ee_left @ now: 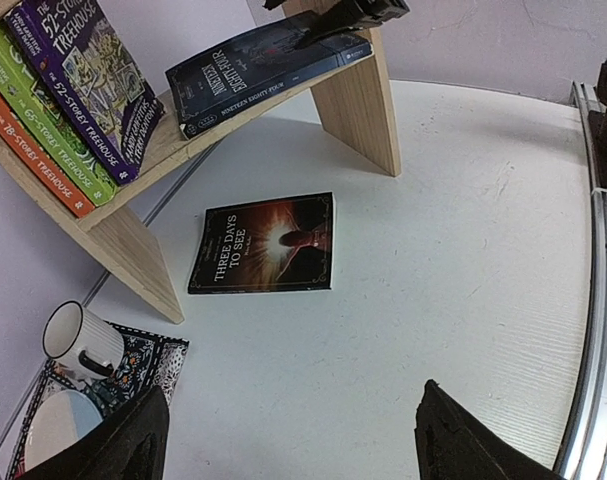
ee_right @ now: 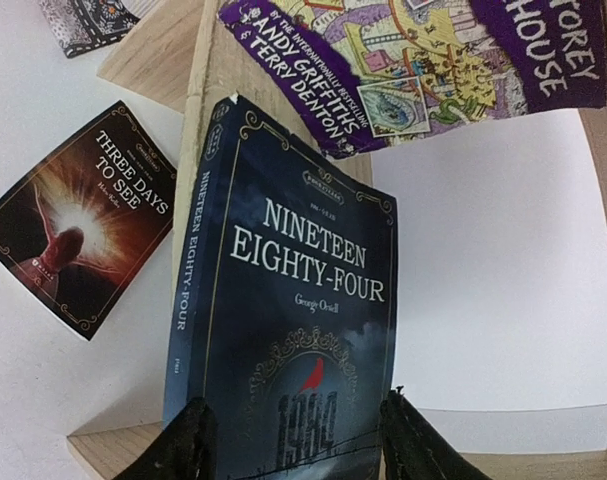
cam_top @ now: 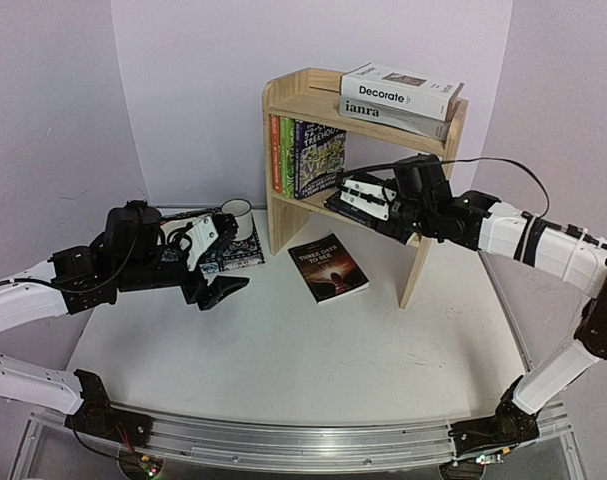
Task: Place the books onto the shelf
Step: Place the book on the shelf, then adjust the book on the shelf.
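Observation:
The pine shelf (cam_top: pixel 301 97) stands at the back. "Decorate" (cam_top: pixel 401 88) lies on "ianra" (cam_top: pixel 393 117) on its top tier. Three Treehouse paperbacks (cam_top: pixel 308 158) stand on the lower tier. Beside them "Nineteen Eighty-Four" (ee_right: pixel 293 300) lies flat, jutting over the front edge (ee_left: pixel 268 75). My right gripper (ee_right: pixel 298 405) hovers just over its cover with its fingers apart and is open. "Three Days to See" (cam_top: pixel 328 267) lies flat on the table before the shelf (ee_left: pixel 266 243). My left gripper (ee_left: pixel 293 400) hangs open and empty above bare table, left of that book (cam_top: pixel 218 275).
A patterned placemat (ee_left: pixel 148 360) with a white mug (ee_left: pixel 81 340) and a plate (ee_left: pixel 58 425) lies left of the shelf, right behind my left gripper. The shelf's side panel (ee_left: pixel 358 100) stands on the table near the black book. An aluminium rail (ee_left: pixel 598 300) edges the table.

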You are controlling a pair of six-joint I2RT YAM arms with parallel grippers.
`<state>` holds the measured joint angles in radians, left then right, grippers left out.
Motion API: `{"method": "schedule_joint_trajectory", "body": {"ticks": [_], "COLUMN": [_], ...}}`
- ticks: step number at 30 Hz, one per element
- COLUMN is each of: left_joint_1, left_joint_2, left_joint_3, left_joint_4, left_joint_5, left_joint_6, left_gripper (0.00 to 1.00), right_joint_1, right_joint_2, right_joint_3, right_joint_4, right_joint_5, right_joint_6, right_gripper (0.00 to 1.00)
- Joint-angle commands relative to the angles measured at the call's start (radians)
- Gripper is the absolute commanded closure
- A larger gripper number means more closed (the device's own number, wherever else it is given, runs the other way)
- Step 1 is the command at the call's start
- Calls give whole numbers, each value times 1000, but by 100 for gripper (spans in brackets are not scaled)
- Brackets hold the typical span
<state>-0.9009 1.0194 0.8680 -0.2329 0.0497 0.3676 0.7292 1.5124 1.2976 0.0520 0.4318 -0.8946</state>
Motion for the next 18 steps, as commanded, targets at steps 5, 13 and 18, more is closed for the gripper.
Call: {"method": "schedule_joint_trajectory", "body": {"ticks": [5, 13, 18], "left_joint_1": [5, 5, 5], "left_joint_2": [0, -2, 2], "left_joint_3": [14, 8, 8], "left_joint_4": [57, 57, 58], "left_joint_5": [6, 7, 8], "left_joint_6": [-4, -6, 1], "left_gripper": [14, 13, 13], "right_joint_1": [1, 1, 1], "right_joint_2": [33, 71, 70], "right_joint_3": [96, 127, 107], "right_joint_4": [-50, -137, -157], "right_joint_5": [-27, -93, -92], "right_joint_6": [84, 154, 175], "right_gripper": [61, 62, 64]}}
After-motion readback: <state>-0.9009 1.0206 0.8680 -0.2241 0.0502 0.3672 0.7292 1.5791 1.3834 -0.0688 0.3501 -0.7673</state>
